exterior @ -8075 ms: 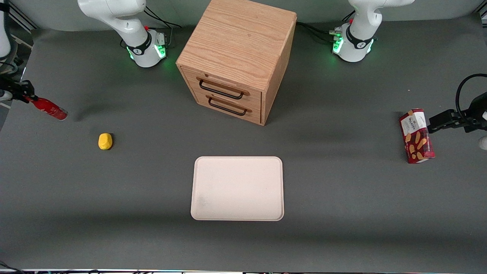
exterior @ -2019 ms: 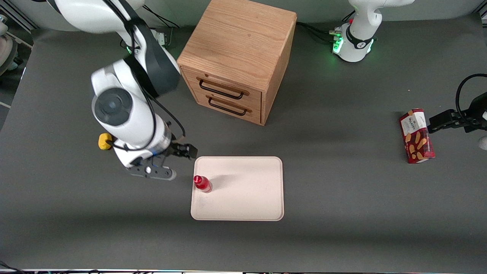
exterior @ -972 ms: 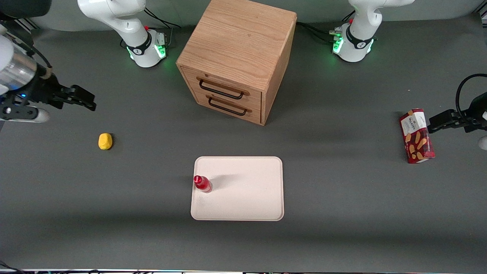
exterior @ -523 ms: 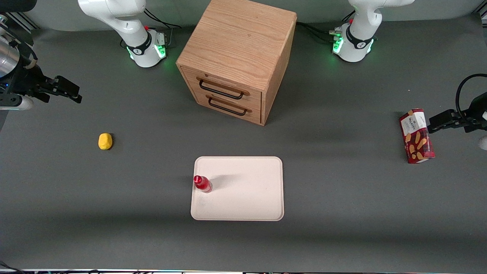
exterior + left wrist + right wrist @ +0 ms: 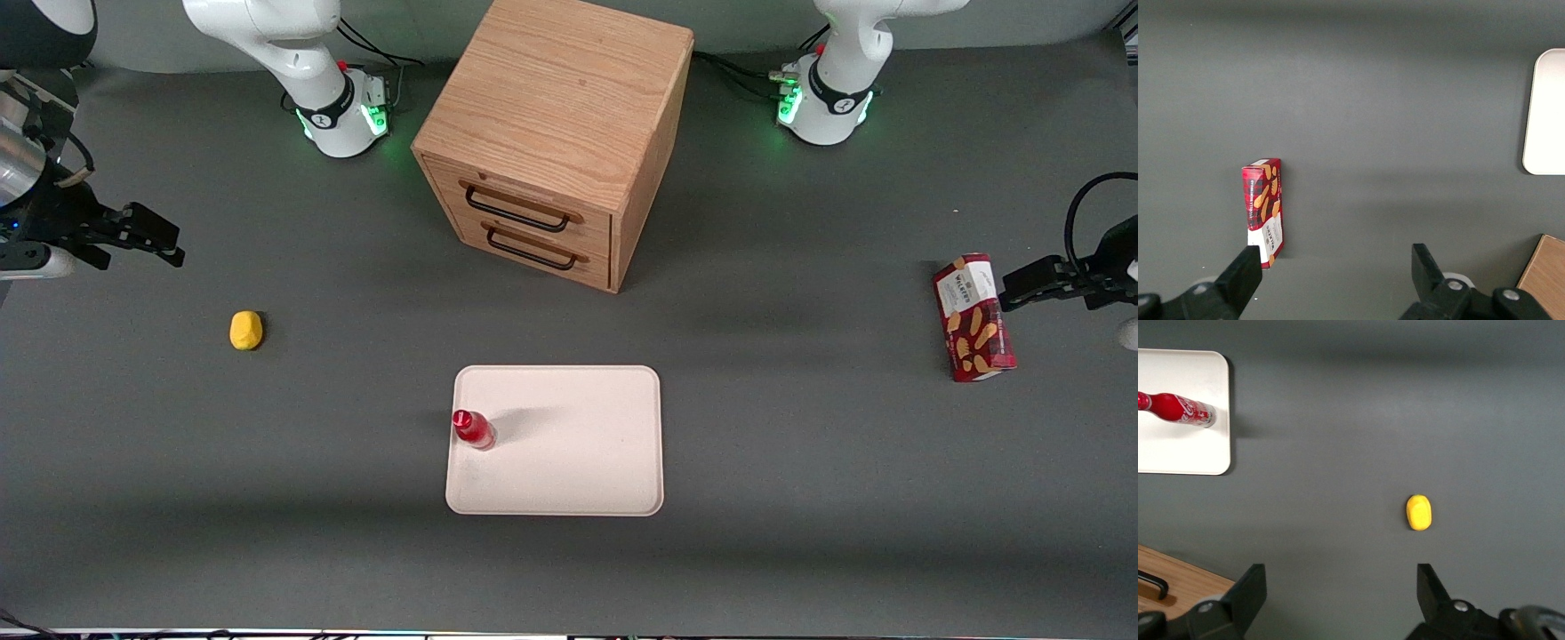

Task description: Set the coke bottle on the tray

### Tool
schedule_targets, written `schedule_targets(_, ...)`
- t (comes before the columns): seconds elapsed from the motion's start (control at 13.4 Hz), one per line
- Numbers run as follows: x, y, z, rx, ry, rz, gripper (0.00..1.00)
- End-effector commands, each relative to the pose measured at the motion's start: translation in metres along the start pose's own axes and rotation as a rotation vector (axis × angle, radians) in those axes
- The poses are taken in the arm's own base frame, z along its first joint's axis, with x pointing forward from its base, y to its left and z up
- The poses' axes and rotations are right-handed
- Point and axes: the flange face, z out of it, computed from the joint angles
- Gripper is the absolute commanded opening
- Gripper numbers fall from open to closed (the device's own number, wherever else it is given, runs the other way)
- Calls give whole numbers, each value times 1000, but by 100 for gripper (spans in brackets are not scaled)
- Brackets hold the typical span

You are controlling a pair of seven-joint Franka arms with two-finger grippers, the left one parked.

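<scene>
The coke bottle (image 5: 472,429) stood upright on the tray (image 5: 578,462), just inside the tray's edge toward the working arm's end of the table, a little below the centre of the front frame. Nothing touched it, and its shadow fell across the pale tray surface. The right wrist view showed the bottle (image 5: 1178,409) on the tray (image 5: 1178,453) with its base close to the rim but fully on the flat part.

The gripper (image 5: 147,233) hung at the upper left edge of the front frame, well apart from the tray and higher in the picture than the small yellow lump (image 5: 245,330) lying on the dark table (image 5: 800,533). Its fingers were spread apart with nothing between them; the right wrist view showed the two fingertips (image 5: 1248,587) wide of each other over bare table, the yellow lump (image 5: 1419,512) in line with the right-hand one and farther off.

Judging from this, the placing step looked done and the arm was in its retreat. The next move seemed to call for little more than parking clear of the table, since the bottle already rested where asked. A wooden drawer cabinet (image 5: 556,133) stood at upper centre, and a red snack box (image 5: 973,317) lay toward the parked arm's end.
</scene>
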Motion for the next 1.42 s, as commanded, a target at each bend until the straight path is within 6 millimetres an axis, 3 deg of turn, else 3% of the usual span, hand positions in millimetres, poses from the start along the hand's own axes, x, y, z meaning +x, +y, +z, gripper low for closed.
schedule_targets(0.0, 0, 8, -6, -3, 29, -30, 100)
schedule_targets(0.22, 17, 14, -19, -8, 52, -27, 100)
schedule_targets(1.35, 6, 7, -19, 3, -10, -24, 100)
